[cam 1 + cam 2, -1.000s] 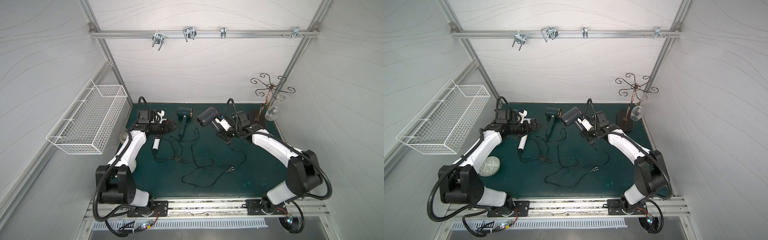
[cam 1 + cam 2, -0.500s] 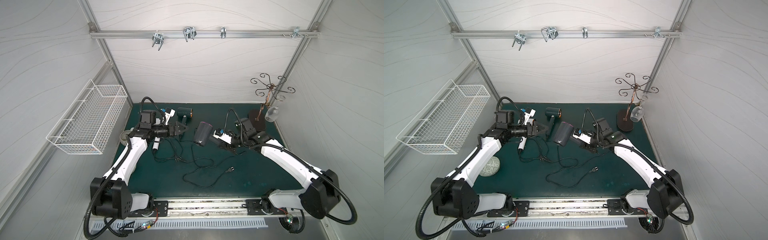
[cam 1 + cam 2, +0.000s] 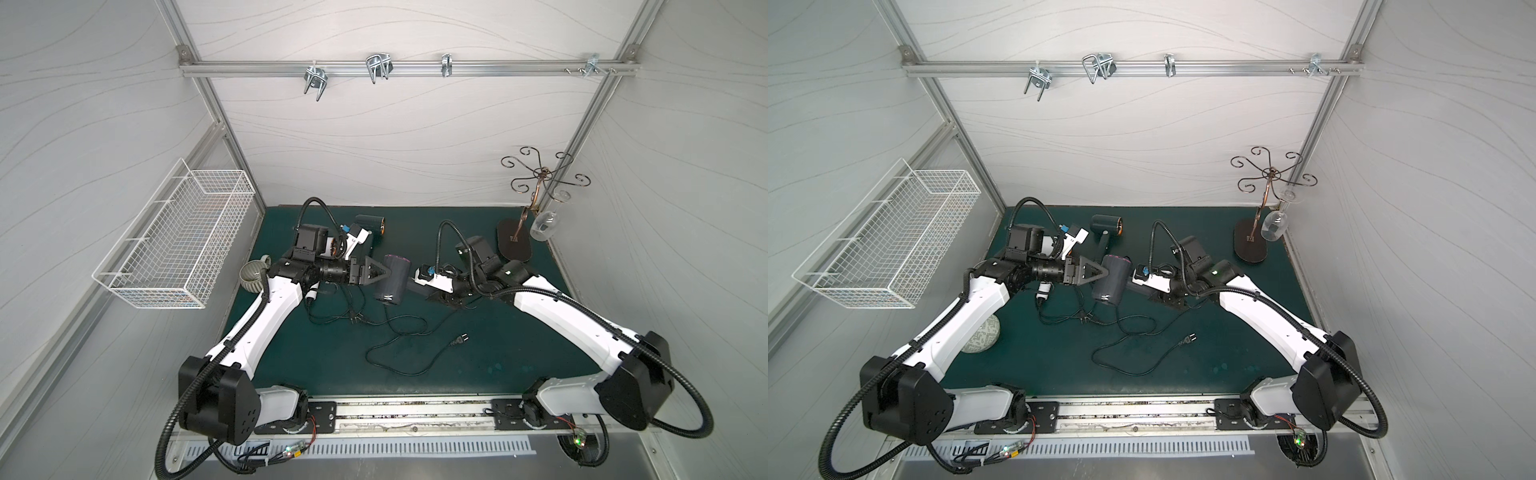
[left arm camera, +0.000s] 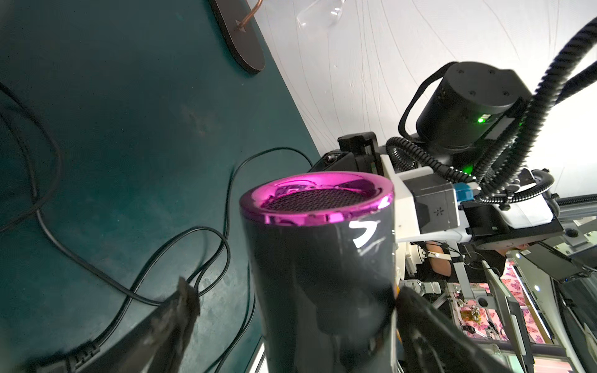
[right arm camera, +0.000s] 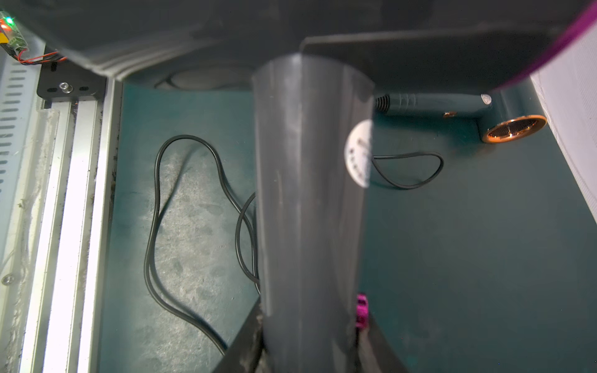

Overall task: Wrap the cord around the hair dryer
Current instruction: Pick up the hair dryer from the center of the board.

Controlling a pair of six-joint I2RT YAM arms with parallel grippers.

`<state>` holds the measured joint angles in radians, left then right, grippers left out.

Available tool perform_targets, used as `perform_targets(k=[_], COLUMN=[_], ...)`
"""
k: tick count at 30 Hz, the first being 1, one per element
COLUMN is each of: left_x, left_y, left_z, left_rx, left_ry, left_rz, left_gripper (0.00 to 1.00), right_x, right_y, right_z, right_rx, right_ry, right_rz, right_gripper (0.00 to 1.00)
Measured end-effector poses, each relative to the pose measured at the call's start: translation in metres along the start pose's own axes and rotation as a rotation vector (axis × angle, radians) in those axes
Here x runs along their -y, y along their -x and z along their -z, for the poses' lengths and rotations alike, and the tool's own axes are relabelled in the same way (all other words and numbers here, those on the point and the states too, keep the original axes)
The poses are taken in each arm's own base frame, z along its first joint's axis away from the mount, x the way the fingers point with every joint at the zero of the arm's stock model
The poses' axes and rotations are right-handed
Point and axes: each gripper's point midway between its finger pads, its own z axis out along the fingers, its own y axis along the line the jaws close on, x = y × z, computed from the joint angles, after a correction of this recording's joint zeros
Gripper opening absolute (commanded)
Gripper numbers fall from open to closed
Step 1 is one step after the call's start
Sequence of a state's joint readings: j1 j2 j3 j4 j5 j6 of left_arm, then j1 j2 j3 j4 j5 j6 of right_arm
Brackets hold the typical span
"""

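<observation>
Barely started: gripping hair dryer (image 3: 392,278) handle in right gripper (image 5: 310,342), left gripper (image 4: 295,300) wide open astride barrel, empty. Zero wraps yet, with cord (image 3: 584,340) all loose across frame centre.

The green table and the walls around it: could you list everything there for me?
grey hair dryer: one, grey with pink rim, mid-table, held by its handle
teal hair dryer: one, dark teal, copper rim, back of the table
cords: black, loose on the table; count unclear
patterned ball: one, grey, beside the left arm
wire basket: one, white, left wall
stand: one, dark, back right corner
glass: one, clear, hanging from the stand
hooks: several, silver, top rail
left hand: one, black, open around the dryer's barrel
right hand: one, black, shut on the dryer's handle
</observation>
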<state>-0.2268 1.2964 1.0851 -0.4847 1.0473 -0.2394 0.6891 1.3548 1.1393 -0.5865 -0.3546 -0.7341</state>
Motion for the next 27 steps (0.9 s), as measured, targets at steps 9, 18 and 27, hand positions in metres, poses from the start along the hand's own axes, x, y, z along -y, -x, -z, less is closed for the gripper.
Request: perform_targets(k=[9, 18, 27], left_x=[0.001, -0.003, -0.005], left_y=[-0.005, -0.012, -0.018], left_z=[-0.002, -0.009, -0.018], left_rx=[-0.027, -0.066, -0.114], left_ry=[0.033, 0.066, 0.070], left_rz=[-0.003, 0.001, 0.002], left_gripper=[0.98, 0.98, 0.90], right_x=[0.000, -0.003, 0.006], right_y=[0.011, 0.018, 0.028], right_z=[-0.009, -0.016, -0.017], right_rx=[-0.010, -0.020, -0.021], right_ry=[0.011, 0.017, -0.005], right_rz=[0.025, 0.052, 0.084], right_gripper=[0.00, 0.00, 0.00])
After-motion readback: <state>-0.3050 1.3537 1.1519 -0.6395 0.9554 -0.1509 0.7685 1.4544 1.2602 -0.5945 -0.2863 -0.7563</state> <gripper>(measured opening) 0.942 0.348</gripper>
